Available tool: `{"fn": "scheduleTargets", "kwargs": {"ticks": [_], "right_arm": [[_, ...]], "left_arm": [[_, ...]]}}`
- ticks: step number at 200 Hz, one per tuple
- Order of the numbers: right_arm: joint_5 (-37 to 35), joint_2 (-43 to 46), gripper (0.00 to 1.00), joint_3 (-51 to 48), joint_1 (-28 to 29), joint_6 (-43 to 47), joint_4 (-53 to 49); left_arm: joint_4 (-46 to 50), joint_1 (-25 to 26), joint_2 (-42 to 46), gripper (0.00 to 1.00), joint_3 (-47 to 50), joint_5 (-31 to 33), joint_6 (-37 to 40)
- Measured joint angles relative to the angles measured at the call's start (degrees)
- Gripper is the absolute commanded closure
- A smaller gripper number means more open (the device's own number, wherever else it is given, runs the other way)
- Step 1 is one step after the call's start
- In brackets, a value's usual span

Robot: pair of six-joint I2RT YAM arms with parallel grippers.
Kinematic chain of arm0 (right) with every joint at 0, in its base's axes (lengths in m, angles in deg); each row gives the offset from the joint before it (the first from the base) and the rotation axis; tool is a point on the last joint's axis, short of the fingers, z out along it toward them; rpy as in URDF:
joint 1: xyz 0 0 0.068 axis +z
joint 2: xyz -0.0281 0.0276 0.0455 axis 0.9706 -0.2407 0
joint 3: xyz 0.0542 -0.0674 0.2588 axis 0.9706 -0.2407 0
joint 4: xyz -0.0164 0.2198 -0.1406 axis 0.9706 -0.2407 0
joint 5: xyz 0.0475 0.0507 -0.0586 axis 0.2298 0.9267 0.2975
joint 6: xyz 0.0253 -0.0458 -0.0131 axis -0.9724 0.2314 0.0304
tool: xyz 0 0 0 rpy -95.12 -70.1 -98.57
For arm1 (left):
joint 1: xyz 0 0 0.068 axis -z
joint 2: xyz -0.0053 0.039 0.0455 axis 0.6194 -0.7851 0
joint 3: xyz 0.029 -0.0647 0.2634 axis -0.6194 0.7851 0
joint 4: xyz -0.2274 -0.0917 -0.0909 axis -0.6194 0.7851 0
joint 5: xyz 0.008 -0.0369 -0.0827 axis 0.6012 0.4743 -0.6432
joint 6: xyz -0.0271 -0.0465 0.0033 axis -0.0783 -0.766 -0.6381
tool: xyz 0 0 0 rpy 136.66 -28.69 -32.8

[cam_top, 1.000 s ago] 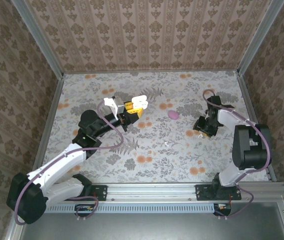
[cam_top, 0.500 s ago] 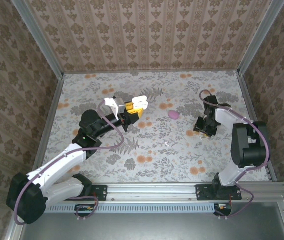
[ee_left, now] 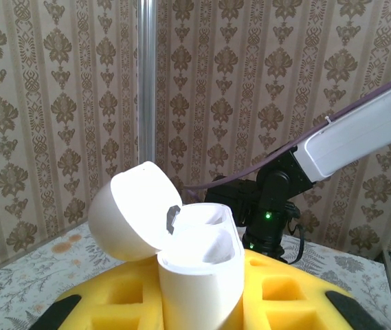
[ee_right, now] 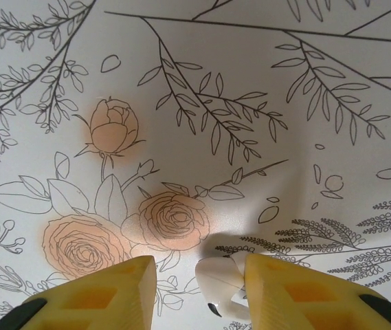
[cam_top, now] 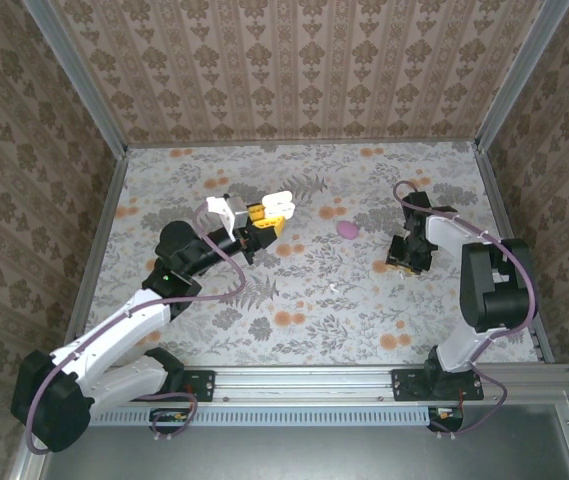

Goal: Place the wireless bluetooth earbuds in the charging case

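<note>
My left gripper (cam_top: pixel 267 217) hangs above the worktop (cam_top: pixel 294 320), left of the middle and toward the far side; its jaws are clamped on the charging case (ee_left: pixel 202 275), which stands upright between the yellow pads (ee_left: pixel 119 302); the case is white, and its rounded lid (ee_left: pixel 128 212) is swung back to the left on the hinge, so the top of the body is uncovered; from that angle I cannot tell what sits inside it; beyond the case, in the left wrist view, I see the white link of my right arm (ee_left: pixel 360 134) against the patterned wall (ee_left: pixel 58 103); my right gripper (ee_right: pixel 198 302) is low over the flowered worktop on the right side, well apart from the left one; its jaws are parted a little, with one earbud (ee_right: pixel 221 278) lying on the cloth in the gap; the earbud is a small pinkish-white piece, touching or just beside the inner face of the right-hand yellow finger (ee_right: pixel 298 295), while the left-hand finger (ee_right: pixel 99 295) stands clear of it, so nothing is gripped there; a pink oval thing (cam_top: pixel 347 229) lies on the worktop between my two grippers, nearer the right one and apart from both; a tiny pale speck (cam_top: pixel 334 288) lies nearer to me than that, too small for me to say what it is
</note>
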Motion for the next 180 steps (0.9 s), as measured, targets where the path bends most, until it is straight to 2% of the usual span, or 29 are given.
{"fn": "scheduleTargets", "kwargs": {"ticks": [68,180], "right_arm": [[-1.86,-0.90,0.66,0.74,0.81,1.18,-0.48],[-4.22,-1.36,0.64,1.51,2.47,2.56,-2.86]], "left_arm": [[0.09,0.00,0.28,0.77,0.00,0.31,0.00],[0.22,0.00,0.28,0.77,0.00,0.74,0.02]]}}
